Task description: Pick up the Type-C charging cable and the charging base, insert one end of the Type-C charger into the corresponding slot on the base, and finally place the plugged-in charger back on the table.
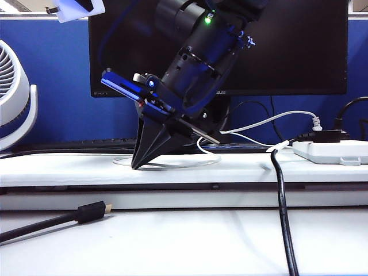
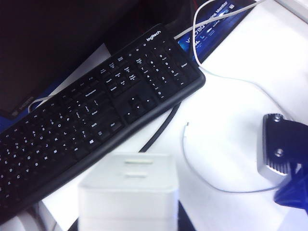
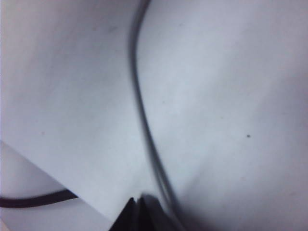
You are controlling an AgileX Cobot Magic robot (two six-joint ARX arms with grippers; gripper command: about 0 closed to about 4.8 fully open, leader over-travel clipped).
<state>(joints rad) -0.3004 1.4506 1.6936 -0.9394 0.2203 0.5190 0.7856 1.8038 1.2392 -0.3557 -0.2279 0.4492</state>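
On the white table's ledge (image 1: 69, 167), the right gripper (image 1: 135, 165) is pressing its closed tips down on the cable (image 1: 190, 163). The left gripper (image 1: 77, 8), up high, is holding the base (image 2: 129, 192).

Office desk, monitor (image 1: 287, 46), keyboard (image 2: 96, 110), fan (image 1: 14, 95)
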